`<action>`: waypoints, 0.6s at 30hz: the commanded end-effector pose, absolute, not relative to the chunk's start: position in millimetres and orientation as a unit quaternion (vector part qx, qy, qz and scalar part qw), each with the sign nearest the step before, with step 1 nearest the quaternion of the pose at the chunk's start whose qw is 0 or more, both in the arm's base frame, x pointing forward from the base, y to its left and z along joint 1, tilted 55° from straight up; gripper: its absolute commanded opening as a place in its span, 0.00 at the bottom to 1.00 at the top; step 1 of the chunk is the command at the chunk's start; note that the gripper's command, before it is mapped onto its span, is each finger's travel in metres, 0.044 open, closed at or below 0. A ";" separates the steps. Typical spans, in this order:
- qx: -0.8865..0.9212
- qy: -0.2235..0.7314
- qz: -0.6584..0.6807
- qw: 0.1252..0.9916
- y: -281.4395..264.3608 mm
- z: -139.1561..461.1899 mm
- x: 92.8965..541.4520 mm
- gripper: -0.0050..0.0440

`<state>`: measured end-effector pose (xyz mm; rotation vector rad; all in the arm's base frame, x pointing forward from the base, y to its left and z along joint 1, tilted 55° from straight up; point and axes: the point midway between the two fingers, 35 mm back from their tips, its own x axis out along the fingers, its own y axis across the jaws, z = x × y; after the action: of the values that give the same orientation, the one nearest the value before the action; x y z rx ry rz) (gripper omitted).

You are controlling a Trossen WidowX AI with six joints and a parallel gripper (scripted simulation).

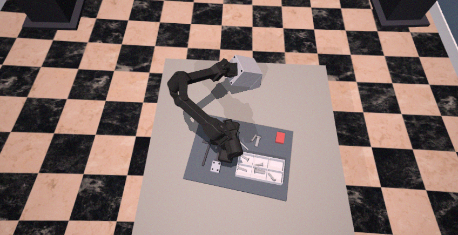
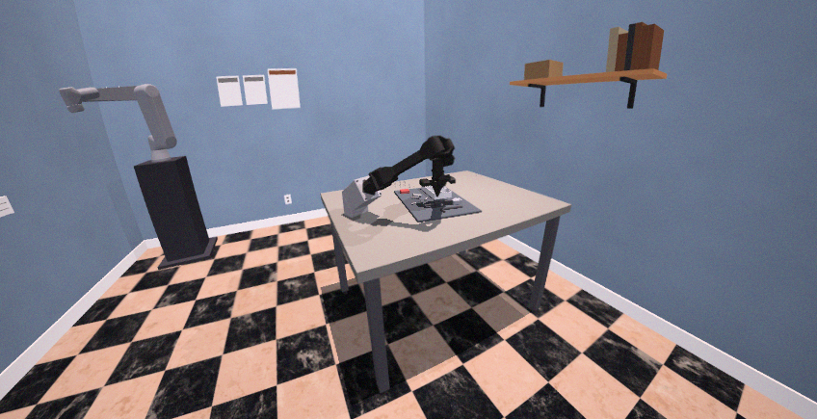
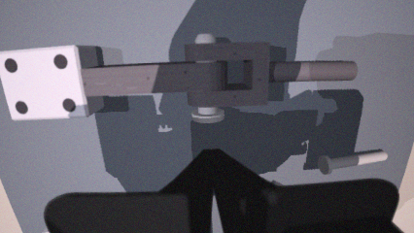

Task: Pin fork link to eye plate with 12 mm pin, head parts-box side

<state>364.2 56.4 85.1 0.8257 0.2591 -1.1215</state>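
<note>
In the wrist view the eye plate (image 3: 41, 82), a white block with four holes and a flat bar, lies on the dark mat. Its bar end sits inside the dark fork link (image 3: 228, 74), whose round shank points right. A light pin (image 3: 206, 113) passes through the fork, with its head below on my side and its tip (image 3: 204, 39) showing above. My gripper (image 3: 211, 156) is shut and empty, a little short of the pin head. In the overhead view the gripper (image 1: 226, 159) hangs next to the eye plate (image 1: 215, 167).
A loose pin (image 3: 352, 160) lies right of my fingers. The white parts box (image 1: 260, 169) holds several pins. Two more pins (image 1: 255, 139) and a red block (image 1: 280, 137) lie on the mat. The arm's grey base (image 1: 246, 72) stands behind.
</note>
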 end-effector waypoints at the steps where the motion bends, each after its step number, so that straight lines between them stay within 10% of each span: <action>1: 0.380 0.120 -0.513 0.760 55.5 84.9 365.0 0.00; 18: 0.379 0.121 -0.513 0.760 42.9 73.6 373.0 0.00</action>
<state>372.1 43.4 73.9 0.8246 0.2608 -1.1239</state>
